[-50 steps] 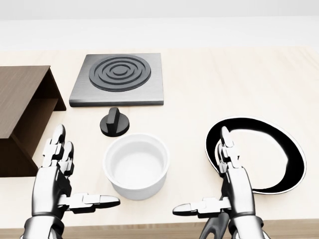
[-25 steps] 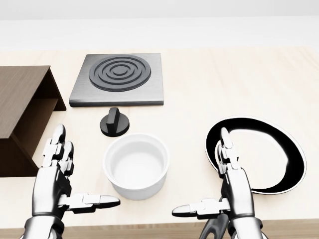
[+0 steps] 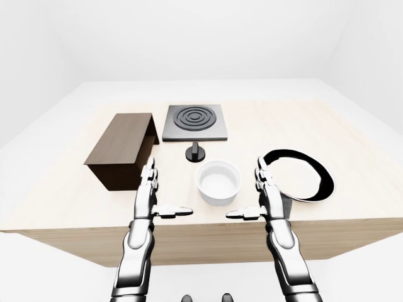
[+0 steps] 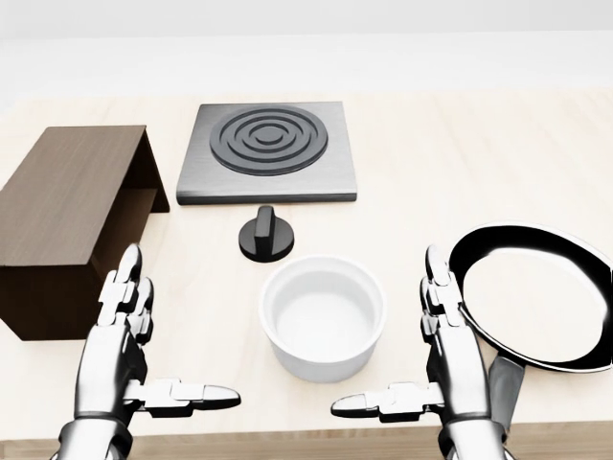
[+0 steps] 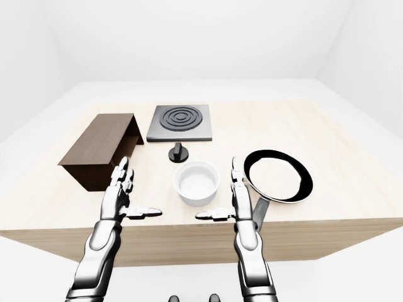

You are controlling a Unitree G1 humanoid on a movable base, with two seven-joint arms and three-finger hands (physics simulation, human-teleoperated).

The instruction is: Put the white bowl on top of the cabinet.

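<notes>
While flanking white bowl (image 4: 324, 328), left hand (image 4: 120, 359), right hand (image 4: 450, 359), spread, empty

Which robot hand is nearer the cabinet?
Left. The left robot hand hovers open just beside the cabinet; the right robot hand is beyond the bowl, by the pan.

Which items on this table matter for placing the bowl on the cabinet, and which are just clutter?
Belongs to the job:
- round white ceramic bowl
- dark brown wooden cabinet
- left robot hand, open
- right robot hand, open

Just lying about:
- square grey hob plate with black rings
- black round knob
- black frying pan
</notes>
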